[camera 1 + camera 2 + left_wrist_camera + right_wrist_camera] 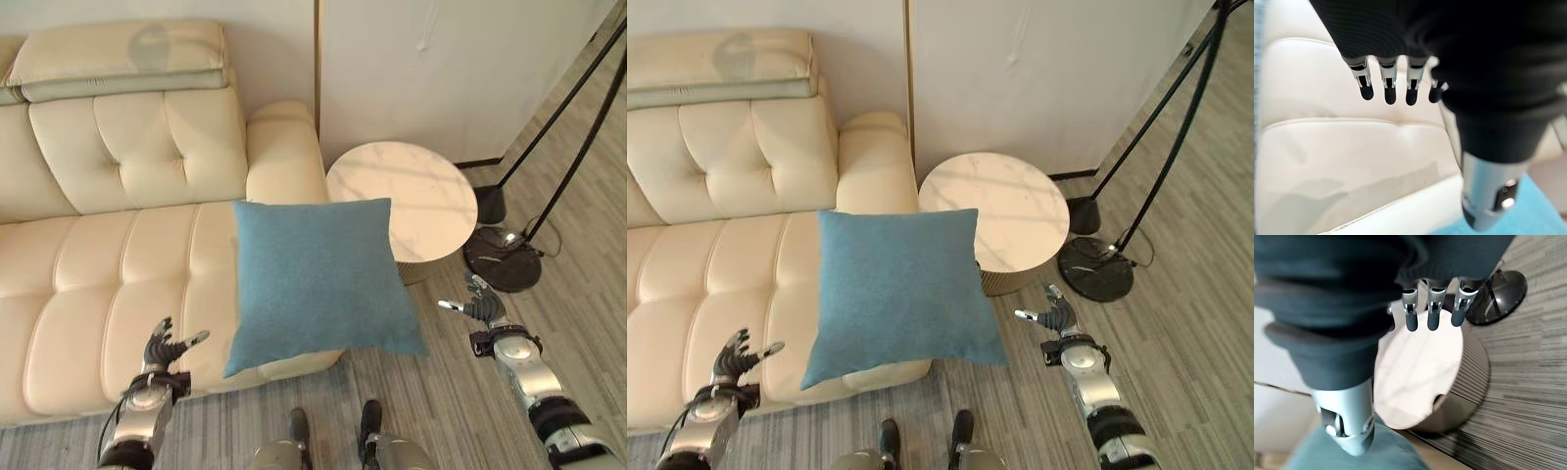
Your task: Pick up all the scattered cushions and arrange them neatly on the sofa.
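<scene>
Cushion: one square blue fabric cushion (pixel 318 281) lies on the right end of the cream leather sofa (pixel 108 284), and its front corner sticks out past the seat edge over the grey wood floor (pixel 460 411).
Done so far: this cushion is on the sofa, but crooked and not tidy.
Left to do: I think it needs to be set straight against the back.
Left robot hand (pixel 165 350): fingers apart, holding nothing, over the seat front.
Right robot hand (pixel 477 304): fingers apart, holding nothing, over the floor.
Things around: a round white marble side counter (pixel 411 196) stands just beside the sofa arm; a black floor lamp base (pixel 502 257) is near it.
In the way: the counter is close to the cushion's right corner.
</scene>
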Available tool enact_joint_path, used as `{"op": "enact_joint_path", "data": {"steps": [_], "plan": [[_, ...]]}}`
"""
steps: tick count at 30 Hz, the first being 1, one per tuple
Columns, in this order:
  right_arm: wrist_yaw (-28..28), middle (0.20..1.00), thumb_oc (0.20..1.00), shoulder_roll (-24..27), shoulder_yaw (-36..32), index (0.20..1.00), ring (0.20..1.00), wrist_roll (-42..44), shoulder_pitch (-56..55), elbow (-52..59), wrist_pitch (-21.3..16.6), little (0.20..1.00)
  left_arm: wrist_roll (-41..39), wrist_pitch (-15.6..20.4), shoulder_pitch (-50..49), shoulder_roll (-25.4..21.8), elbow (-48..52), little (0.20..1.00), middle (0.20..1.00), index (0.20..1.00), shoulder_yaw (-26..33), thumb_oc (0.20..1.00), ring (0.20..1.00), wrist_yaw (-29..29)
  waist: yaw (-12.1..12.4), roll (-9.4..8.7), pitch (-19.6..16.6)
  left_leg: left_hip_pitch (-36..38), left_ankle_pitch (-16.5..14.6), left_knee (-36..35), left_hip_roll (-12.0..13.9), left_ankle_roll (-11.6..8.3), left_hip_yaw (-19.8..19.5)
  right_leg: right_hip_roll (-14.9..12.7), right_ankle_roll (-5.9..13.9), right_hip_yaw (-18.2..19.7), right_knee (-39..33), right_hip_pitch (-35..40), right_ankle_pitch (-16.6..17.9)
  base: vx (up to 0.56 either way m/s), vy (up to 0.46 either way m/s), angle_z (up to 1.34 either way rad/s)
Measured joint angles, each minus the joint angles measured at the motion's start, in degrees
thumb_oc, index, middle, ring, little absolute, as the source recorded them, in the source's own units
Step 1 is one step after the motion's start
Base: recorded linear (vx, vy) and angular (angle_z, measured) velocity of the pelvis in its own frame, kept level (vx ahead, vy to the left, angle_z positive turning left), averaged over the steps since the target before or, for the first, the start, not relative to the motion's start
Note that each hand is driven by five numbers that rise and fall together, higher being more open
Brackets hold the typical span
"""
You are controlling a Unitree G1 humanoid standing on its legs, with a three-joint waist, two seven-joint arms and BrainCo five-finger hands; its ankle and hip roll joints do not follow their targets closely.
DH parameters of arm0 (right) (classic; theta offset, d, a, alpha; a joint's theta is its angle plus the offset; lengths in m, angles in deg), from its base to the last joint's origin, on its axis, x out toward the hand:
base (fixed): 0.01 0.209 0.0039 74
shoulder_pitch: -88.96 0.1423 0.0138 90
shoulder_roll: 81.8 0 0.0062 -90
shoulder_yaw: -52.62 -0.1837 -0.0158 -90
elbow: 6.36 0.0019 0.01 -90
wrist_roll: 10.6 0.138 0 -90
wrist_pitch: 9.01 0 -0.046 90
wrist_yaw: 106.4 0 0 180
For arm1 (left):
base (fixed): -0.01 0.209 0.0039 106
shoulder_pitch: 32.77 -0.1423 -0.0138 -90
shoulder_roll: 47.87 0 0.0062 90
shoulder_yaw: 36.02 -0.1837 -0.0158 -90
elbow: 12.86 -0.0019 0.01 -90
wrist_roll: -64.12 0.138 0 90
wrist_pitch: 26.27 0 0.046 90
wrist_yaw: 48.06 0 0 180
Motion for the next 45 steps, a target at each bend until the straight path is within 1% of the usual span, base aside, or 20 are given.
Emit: {"op": "enact_joint_path", "data": {"steps": [4, 6, 10, 11, 12, 13, 16, 20, 23, 26, 28, 31, 34, 37, 38, 40, 42, 43, 44, 45], "plan": [[0.2, 1.0, 1.0, -0.55, 2.7, 1.0, 1.0, 0.04, 5.51, -2.44, 0.21, 1.0, 0.01, 0.21, 6.7, 0.07, -1.65, 1.0, 1.0, 1.0, -2.93, 1.0, 1.0, -0.31, 0.12, 0.64, 3.41, -2.68, 1.22, -0.26, 0.07, -0.05, 0.02, 0.19, -0.59, 0.1, -0.32, -2.7, 1.49, -0.04, -0.003, -0.02], [0.98, 1.0, 1.0, -1.77, 6.8, 1.0, 1.0, 0.1, 7.87, -2.28, 0.79, 1.0, 0.01, 0.21, 8.57, 0.8, -1.9, 1.0, 1.0, 1.0, -5.47, 1.0, 1.0, -0.73, -0.39, 0.44, 4.48, -3.91, 1.41, -0.27, 0.31, -0.33, 0.02, 0.46, -0.77, 0.23, -0.42, -4.05, 1.62, -0.06, -0.025, -0.05], [1.28, 1.0, 1.0, -3.59, 10.88, 1.0, 1.0, 0.12, 11.99, -1.85, 1.18, 1.0, -0.4, 0.11, 12.55, 2.56, -3.21, 1.0, 1.0, 1.0, -7.12, 1.0, 1.0, -1.39, -0.43, 0.13, 6.99, -4.54, 1.78, -0.25, 0.62, -0.53, 0.11, 0.9, -1.33, 0.32, -0.83, -4.59, 2.38, -0.06, -0.009, -0.03], [1.67, 1.0, 1.0, -4.85, 13.5, 1.0, 1.0, 0.2, 14.89, -1.84, 1.37, 1.0, -1.92, -0.06, 14.78, 3.13, -5.27, 1.0, 1.0, 1.0, -7.6, 1.0, 1.0, -2.2, -0.75, -0.17, 7.48, -4.61, 1.82, -0.25, 0.82, -0.6, 0.37, 1.13, -1.47, 0.54, -1.09, -4.73, 2.56, -0.08, -0.008, -0.12], [2.12, 0.564, 0.564, -5.78, 15.45, 0.564, 0.564, 0.56, 17.38, -1.84, 1.38, 0.564, -2.59, -0.25, 16.92, 3.68, -6.87, 0.787, 0.787, 0.787, -8.1, 0.787, 0.787, -3.04, -0.78, -0.5, 7.7, -4.83, 1.89, -0.26, 0.96, -0.7, 0.81, 1.25, -1.56, 0.84, -1.09, -5.13, 2.75, -0.06, -0.009, -0.21], [2.33, 0.2, 0.2, -7.17, 16.69, 0.2, 0.2, 1.03, 20.45, -1.72, 1.36, 0.2, -3.06, -0.32, 19.05, 3.78, -7.51, 0.2, 0.2, 0.2, -9.22, 0.2, 0.2, -3.91, -0.76, -0.95, 8.25, -4.92, 1.96, -0.26, 1.12, -0.81, 1.43, 1.47, -1.58, 1.46, -1.11, -5.51, 3.09, -0.04, -0.005, -0.23], [3.43, 0.2, 0.2, -8.64, 17.22, 0.2, 0.2, 2.05, 22.77, 3.92, 0.85, 0.2, -4.05, -0.27, 21.24, 4.74, -5.23, 0.2, 0.2, 0.2, -9.57, 0.2, 0.2, -5.66, -1.13, -1.34, 9.48, -4.91, 2.04, -0.25, 1.19, -0.92, 1.72, 1.6, -1.68, 1.86, -1.32, -5.53, 3.5, -0.02, 0.0, -0.08], [3.92, 0.2, 0.2, -7.25, 14.79, 0.2, 0.2, 3.7, 18.42, 10.75, -0.26, 0.2, -4.63, 0.32, 17.12, 4.08, 1.59, 0.2, 0.2, 0.2, -9.33, 0.2, 0.2, -7.32, -1.3, -1.81, 9.73, -4.52, 2.04, -0.45, 1.15, -0.92, 1.71, 1.61, -1.68, 1.98, -1.39, -5.21, 3.51, 0.0, 0.0, 0.0], [3.84, 0.2, 0.2, -6.58, 11.48, 0.2, 0.2, 4.69, 10.54, 18.54, -0.93, 0.2, -4.72, 0.41, 11.82, 4.12, 10.26, 0.2, 0.2, 0.2, -8.87, 0.2, 0.2, -7.9, -1.25, -2.02, 9.83, -3.33, 2.08, -1.27, 0.95, -0.97, 1.76, 1.59, -1.66, 2.04, -1.97, -4.16, 3.52, 0.0, 0.0, 0.0], [3.04, 0.2, 0.2, -6.25, 7.78, 0.2, 0.2, 4.96, -1.55, 25.64, -1.7, 0.2, -4.72, 0.62, 4.4, 6.85, 19.1, 0.2, 0.2, 0.2, -6.68, 0.2, 0.2, -7.92, -1.57, -2.07, 9.8, 1.28, 2.08, -3.46, 0.63, -0.98, 2.01, 1.7, -1.48, 2.23, -3.43, 0.08, 3.44, 0.04, 0.015, -0.07], [2.72, 0.2, 0.2, -5.92, 7.15, 0.2, 0.2, 4.96, -4.28, 27.71, -1.79, 0.2, -4.71, 0.91, 2.33, 7.33, 22.1, 0.2, 0.2, 0.2, -6.07, 0.2, 0.2, -7.85, -1.61, -2.08, 9.77, 2.07, 2.1, -3.79, 0.57, -1.01, 2.06, 1.71, -1.37, 2.31, -3.52, 0.69, 3.37, 0.07, 0.023, -0.03], [0.71, 0.2, 0.2, -4.04, 5.45, 0.2, 0.2, 4.37, -8.72, 31.69, -1.83, 0.2, -4.7, 0.96, -2.46, 7.66, 27.24, 0.2, 0.2, 0.2, -5.37, 0.2, 0.2, -6.17, -3.09, -2.24, 9.47, 3.86, 2.08, -4.33, 0.49, -1.03, 2.11, 1.8, -0.94, 2.43, -4.92, 2.86, 3.68, 0.02, 0.015, -0.03], [-0.72, 0.2, 0.2, -3.5, 3.17, 0.2, 0.2, 4.28, -12.12, 35.25, -1.76, 0.2, -4.66, 0.72, -5.45, 7.91, 31.53, 0.2, 0.2, 0.2, -4.79, 0.2, 0.2, -5.09, -3.11, -1.99, 9.12, 4.56, 2.22, -4.72, 0.49, -1.2, 2.7, 1.99, -1.02, 3.21, -5.06, 3.14, 4.15, 0.05, 0.072, -0.11], [-2.71, 0.2, 0.2, -3.32, 0.22, 0.2, 0.2, 3.57, -18.74, 43.63, -1.59, 0.2, -4.15, 0.35, -12.09, 8.06, 39.9, 0.2, 0.2, 0.2, -2.33, 0.2, 0.2, -3.33, -3.2, -1.67, 8.92, 7.16, 2.4, -5.75, 0.34, -1.27, 2.94, 2.08, -1.02, 3.38, -5.09, 5.0, 4.17, -0.03, 0.12, -0.09], [-4.05, 0.2, 0.2, -3.51, -1.25, 0.2, 0.2, 3.24, -22.34, 47.89, -2.06, 0.2, -3.95, 0.42, -15.11, 8.13, 43.14, 0.2, 0.2, 0.2, -1.9, 0.2, 0.2, -2.28, -3.26, -0.99, 8.21, 8.93, 2.37, -6.17, 0.24, -1.29, 2.88, 1.95, -0.7, 3.44, -5.02, 6.52, 3.93, -0.2, 0.103, -0.12], [-4.78, 0.2, 0.2, -3.89, -2.41, 0.2, 0.2, 3.31, -22.35, 48.31, -2.99, 0.2, -3.89, 0.73, -14.85, 8.29, 43.46, 0.2, 0.2, 0.2, -1.07, 0.2, 0.2, -1.86, -3.33, -0.44, 6.48, 9.32, 2.55, -6.48, -0.1, -1.02, 3.07, 1.73, -0.17, 3.71, -2.65, 5.63, 3.61, -0.25, 0.055, -0.08], [-5.06, 0.2, 0.2, -4.19, -2.93, 0.2, 0.2, 3.35, -22.2, 48.37, -3.63, 0.2, -3.74, 0.81, -13.8, 8.27, 43.44, 0.2, 0.2, 0.2, -0.84, 0.2, 0.2, -1.71, -3.32, -0.47, 6.27, 9.03, 3.23, -6.13, -0.11, -0.41, 2.89, 1.01, 1.74, 4.2, 0.82, 4.34, 2.16, -0.27, -0.072, 0.21], [-5.06, 0.2, 0.2, -4.07, -3.91, 0.2, 0.2, 3.37, -22.85, 48.65, -4.22, 0.2, -3.32, 0.82, -12.93, 8.44, 43.39, 0.2, 0.2, 0.2, -1.04, 0.2, 0.2, -1.34, -3.66, -0.02, 6.33, 7.66, 3.34, -4.82, 0.19, -0.29, 1.25, 1.65, 2.97, 7.74, 5.85, 2.82, -0.9, -0.17, -0.077, 0.72], [-5.07, 0.2, 0.2, -3.94, -4.64, 0.2, 0.2, 3.38, -23.4, 48.75, -4.33, 0.2, -2.56, 0.86, -12.43, 8.46, 43.4, 0.2, 0.2, 0.2, -1.26, 0.2, 0.2, -0.74, -4.18, 0.15, 6.19, 6.57, 3.64, -3.63, 0.39, -0.16, -0.75, 2.17, 3.49, 10.8, 11.75, 1.74, -4.99, -0.16, -0.101, 1.0], [-5.11, 0.2, 0.2, -3.71, -5.15, 0.2, 0.2, 3.38, -23.53, 48.76, -4.36, 0.2, -1.69, 0.93, -11.8, 8.13, 43.42, 0.2, 0.2, 0.2, -1.66, 0.2, 0.2, -0.21, -4.39, -0.17, 5.96, 5.38, 3.77, -2.53, 0.49, -0.19, -2.24, 2.72, 3.98, 12.05, 16.41, 1.32, -8.59, -0.17, -0.144, 0.91]]}}
